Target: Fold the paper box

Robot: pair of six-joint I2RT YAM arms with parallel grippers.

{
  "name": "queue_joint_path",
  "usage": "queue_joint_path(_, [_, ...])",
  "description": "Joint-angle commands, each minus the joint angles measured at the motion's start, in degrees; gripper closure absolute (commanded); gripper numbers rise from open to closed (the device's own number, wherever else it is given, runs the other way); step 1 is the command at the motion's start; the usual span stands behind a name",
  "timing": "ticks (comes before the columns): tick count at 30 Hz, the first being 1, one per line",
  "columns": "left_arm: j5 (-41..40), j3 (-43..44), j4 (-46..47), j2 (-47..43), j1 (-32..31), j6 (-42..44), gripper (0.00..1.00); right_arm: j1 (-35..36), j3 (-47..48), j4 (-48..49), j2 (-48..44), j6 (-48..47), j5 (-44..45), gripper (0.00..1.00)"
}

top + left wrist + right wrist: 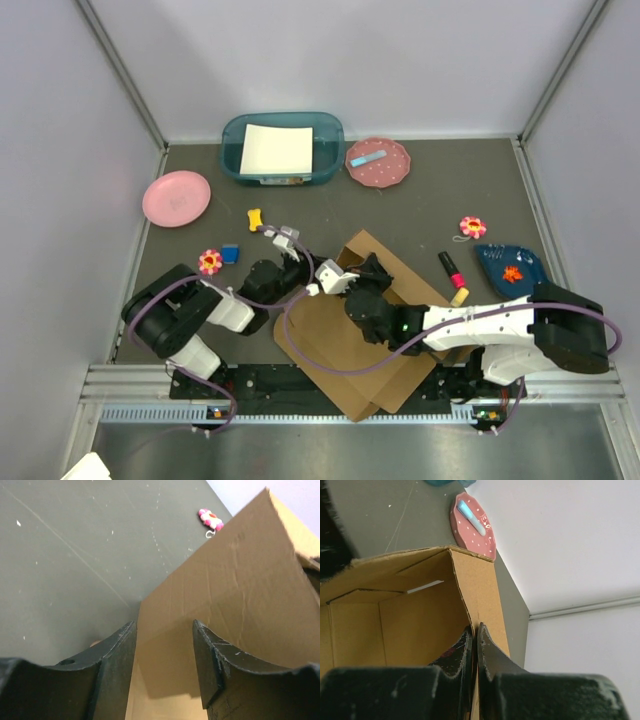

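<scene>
Brown corrugated paper box [335,350], partly folded, lies at the middle of the bench's [400,205] near edge. The right jaws are pinched tight on the top edge of a raised wall. The left jaws stand wide at another panel's edge, gripping nothing. The board looks light and stiff yet easily creased — best taken by flap edges, near the scored folds.

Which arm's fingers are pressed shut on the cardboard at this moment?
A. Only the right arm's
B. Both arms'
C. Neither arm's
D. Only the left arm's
A: in the right wrist view the right fingers meet on an upright wall of the paper box, while in the left wrist view the left fingers stand wide apart with a cardboard panel in front of them.
</scene>
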Motion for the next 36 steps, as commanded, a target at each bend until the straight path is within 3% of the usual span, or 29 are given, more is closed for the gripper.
queue_joint_path(1, [3.81, -3.12, 4.97, -2.67, -1.37, 1.49, 0.45, 1.12, -1.84, -8.76, 2.60, 8.18, -11.14, 1.00])
queue_joint_path(9, [4.60, -5.41, 12.71, -3.64, -2.24, 5.01, 0.35, 1.12, -1.58, -9.20, 2.60, 8.71, -11.76, 1.00])
queue_joint_path(28, [1.26, 6.36, 6.03, 1.28, -3.56, 13.36, 0.29, 1.21, -0.79, -11.40, 3.04, 10.82, -13.78, 1.00])
queue_joint_path(36, [0.64, 9.18, 4.36, 5.05, -3.65, 16.79, 0.34, 1.21, -0.61, -12.01, 3.48, 11.43, -14.48, 1.00])
